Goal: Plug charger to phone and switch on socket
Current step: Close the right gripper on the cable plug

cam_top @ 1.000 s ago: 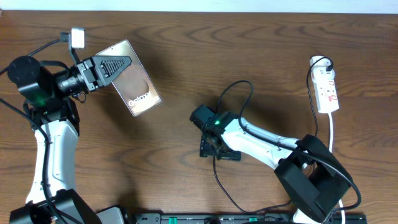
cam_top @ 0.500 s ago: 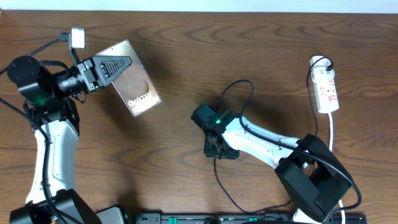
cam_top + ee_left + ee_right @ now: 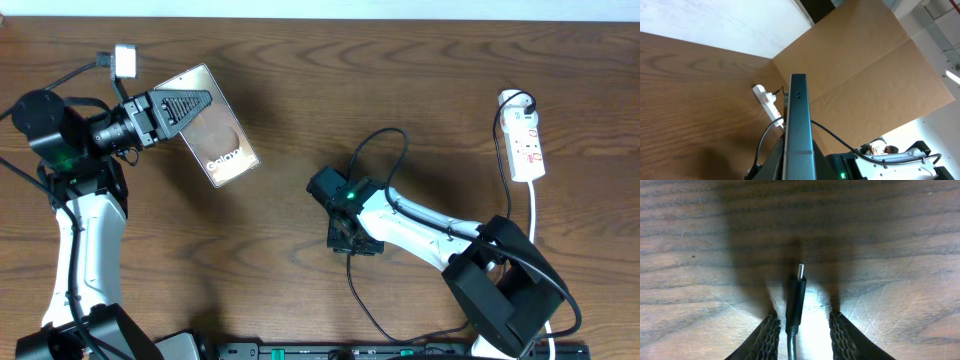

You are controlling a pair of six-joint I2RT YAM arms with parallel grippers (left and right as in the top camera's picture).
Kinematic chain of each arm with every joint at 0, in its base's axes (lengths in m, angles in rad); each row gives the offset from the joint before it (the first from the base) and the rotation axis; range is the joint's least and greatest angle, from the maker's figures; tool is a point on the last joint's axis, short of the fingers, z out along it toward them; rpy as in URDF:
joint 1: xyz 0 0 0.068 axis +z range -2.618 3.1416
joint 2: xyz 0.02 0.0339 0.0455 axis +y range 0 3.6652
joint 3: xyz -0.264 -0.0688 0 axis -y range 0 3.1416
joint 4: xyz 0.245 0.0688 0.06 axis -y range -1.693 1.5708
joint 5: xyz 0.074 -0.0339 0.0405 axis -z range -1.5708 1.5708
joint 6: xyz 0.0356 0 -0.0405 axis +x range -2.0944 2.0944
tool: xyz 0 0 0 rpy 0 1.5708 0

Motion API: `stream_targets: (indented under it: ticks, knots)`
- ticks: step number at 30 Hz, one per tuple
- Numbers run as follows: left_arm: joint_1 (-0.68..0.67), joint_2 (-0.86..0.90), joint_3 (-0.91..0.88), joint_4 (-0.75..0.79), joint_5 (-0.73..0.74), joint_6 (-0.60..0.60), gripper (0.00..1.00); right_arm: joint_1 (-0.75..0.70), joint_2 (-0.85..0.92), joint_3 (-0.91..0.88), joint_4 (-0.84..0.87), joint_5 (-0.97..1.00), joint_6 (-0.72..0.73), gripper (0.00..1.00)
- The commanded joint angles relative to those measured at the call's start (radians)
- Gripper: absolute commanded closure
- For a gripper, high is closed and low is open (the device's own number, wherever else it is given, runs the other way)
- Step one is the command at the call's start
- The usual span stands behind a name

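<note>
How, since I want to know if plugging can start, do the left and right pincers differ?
The left pincer is shut on the phone; the right pincer is open and holds nothing. The left pincer is at the table's left; the right pincer is near the middle, its fingers astride the charger tip, gaps either side. Both have dark textured fingers.

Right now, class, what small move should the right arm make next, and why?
Probably close the right gripper on the charger: its plug tip lies between the open fingers, ungrasped, while the left gripper holds the phone.
</note>
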Motion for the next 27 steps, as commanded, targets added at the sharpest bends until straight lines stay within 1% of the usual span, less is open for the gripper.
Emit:
stream_targets:
  ticks: [1, 6, 11, 15, 27]
  knots:
    - [0.003, -0.007, 0.014, 0.011, 0.013, 0.013, 0.92, -0.012, 0.021, -0.003, 0.013, 0.033, 0.006, 0.67]
    - [0.003, -0.007, 0.014, 0.011, 0.013, 0.013, 0.93, -0.034, 0.021, -0.003, 0.022, 0.04, 0.006, 0.68]
    - [0.003, -0.007, 0.014, 0.007, 0.013, 0.013, 0.93, -0.04, 0.021, -0.003, 0.024, 0.043, 0.006, 0.76]
    - [0.003, -0.007, 0.014, 0.0, 0.013, 0.014, 0.93, -0.04, 0.021, -0.003, 0.024, 0.043, 0.006, 0.83]
    - [0.003, -0.007, 0.014, 0.0, 0.013, 0.014, 0.93, -0.038, 0.021, -0.003, 0.005, 0.032, 0.006, 0.89]
